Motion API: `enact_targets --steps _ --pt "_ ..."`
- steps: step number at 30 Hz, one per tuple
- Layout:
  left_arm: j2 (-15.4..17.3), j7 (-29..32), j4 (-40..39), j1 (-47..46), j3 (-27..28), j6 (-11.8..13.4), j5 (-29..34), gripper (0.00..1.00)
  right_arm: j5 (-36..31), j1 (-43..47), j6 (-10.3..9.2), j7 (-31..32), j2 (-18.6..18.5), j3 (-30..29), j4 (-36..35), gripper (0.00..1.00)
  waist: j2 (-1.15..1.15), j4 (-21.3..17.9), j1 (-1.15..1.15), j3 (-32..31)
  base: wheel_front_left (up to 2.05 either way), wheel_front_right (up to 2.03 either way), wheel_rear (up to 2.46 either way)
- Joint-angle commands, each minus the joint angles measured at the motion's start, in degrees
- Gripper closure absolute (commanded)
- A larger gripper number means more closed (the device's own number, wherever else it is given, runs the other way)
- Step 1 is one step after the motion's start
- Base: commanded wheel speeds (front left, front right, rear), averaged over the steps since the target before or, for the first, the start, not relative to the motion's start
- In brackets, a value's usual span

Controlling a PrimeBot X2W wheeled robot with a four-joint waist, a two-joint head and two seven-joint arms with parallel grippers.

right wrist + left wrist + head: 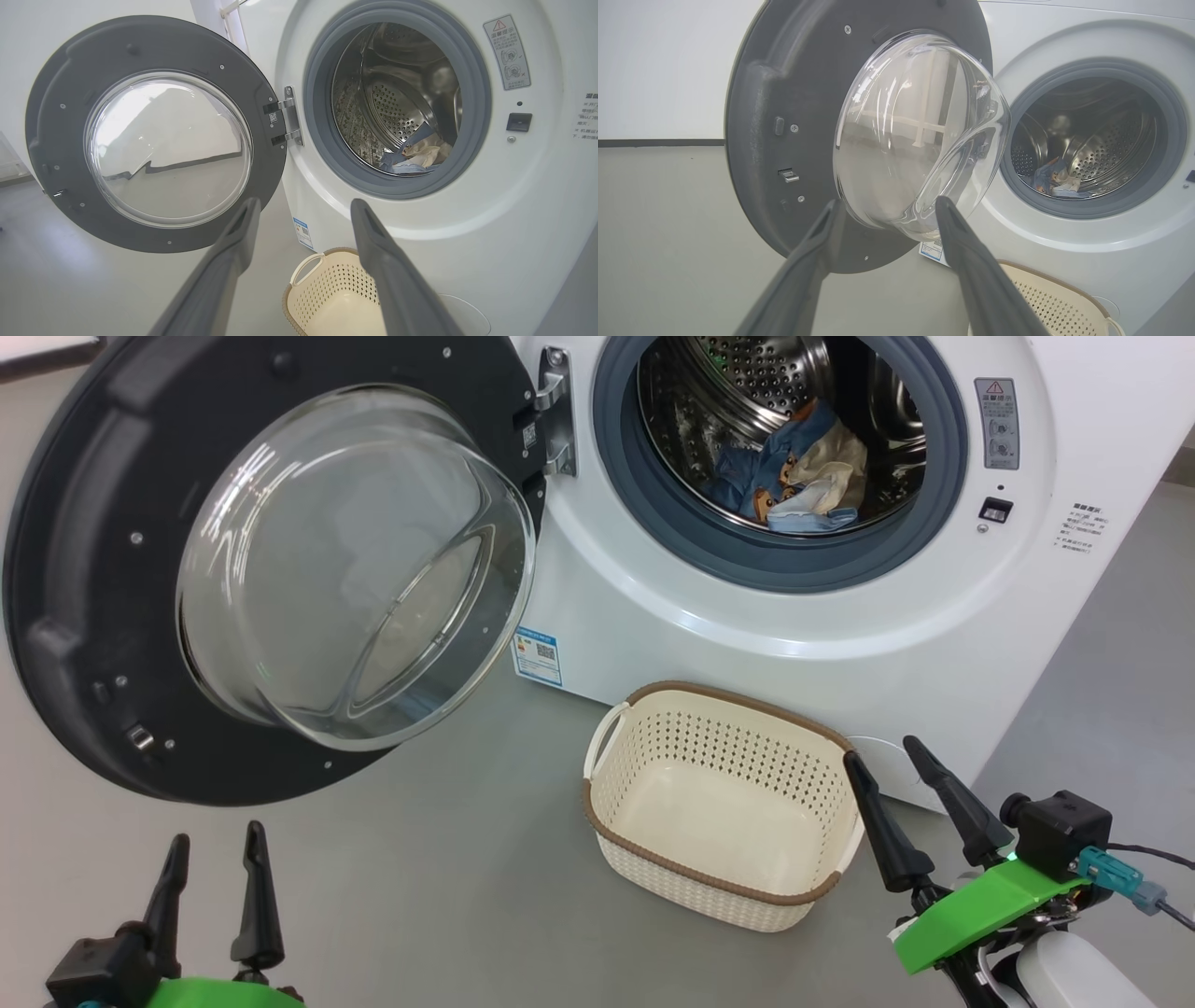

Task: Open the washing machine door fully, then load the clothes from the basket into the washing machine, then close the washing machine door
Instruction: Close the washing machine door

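The washing machine (pixel 840 616) stands white with its round black door (pixel 84 569) swung wide open to the left, glass bowl bulging out. Blue and cream clothes (pixel 794 476) lie in the steel drum, also seen as clothes (pixel 420 154) and clothes (pixel 1052 179). The cream basket (pixel 728 887) sits empty on the floor before the machine. My left gripper (pixel 215 845) is open at the lower left, below the door, holding nothing. My right gripper (pixel 882 761) is open beside the basket's right end, holding nothing. The door (pixel 784 116) fills the left wrist view beyond the left gripper (pixel 887 207).
Grey floor (pixel 448 877) stretches in front of the machine and under the open door. A blue label sticker (pixel 537 655) sits on the machine's lower front. The open door overhangs the floor at the left. In the right wrist view the right gripper (pixel 303 207) points at the machine front.
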Motion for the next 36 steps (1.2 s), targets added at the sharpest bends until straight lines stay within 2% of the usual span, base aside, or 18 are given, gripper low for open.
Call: enact_targets --steps 1,19,20,22,23,29,36 --pt "0.5 -0.4 -1.0 -0.7 2.1 -0.3 1.0 0.00 0.3 -0.4 0.26 -0.5 -0.6 1.0 -1.3 0.00 0.00 0.0 0.00 0.1 0.00 0.00 0.00" --pt "0.9 -0.4 -1.8 -1.1 2.3 -0.3 1.1 0.00 0.6 -0.5 0.26 -0.5 -0.7 1.2 -1.5 0.00 0.00 0.4 0.00 0.4 0.00 0.00 0.00" --pt "1.1 -0.4 -1.9 -1.2 2.3 -0.3 1.0 0.22 0.6 -0.5 0.26 -0.5 -0.8 1.2 -1.5 0.00 0.00 0.4 0.00 0.5 0.00 0.00 0.00" --pt "1.5 -0.4 -2.2 -1.5 2.2 -0.3 0.7 0.92 0.6 -0.5 0.26 -0.5 -0.8 1.3 -1.6 0.00 0.00 0.5 0.00 0.6 0.00 0.00 0.00" --pt "1.7 -0.4 -2.5 -1.7 2.2 -0.3 0.5 1.00 0.6 -0.6 0.26 -0.5 -0.9 1.3 -1.6 0.00 0.00 0.5 0.00 0.8 0.00 0.00 0.00" --pt "4.4 -0.4 -5.1 -5.2 1.8 -0.3 -1.1 1.00 0.8 -0.8 0.26 -0.5 -1.7 1.3 -1.6 0.00 0.00 0.8 0.00 1.5 0.00 0.00 0.00" --pt "9.7 0.3 -8.2 -12.7 2.6 -0.3 -9.0 1.00 0.9 -1.4 0.26 -0.5 -2.4 1.8 -1.5 0.00 0.00 0.7 0.00 2.1 0.00 0.00 0.00"
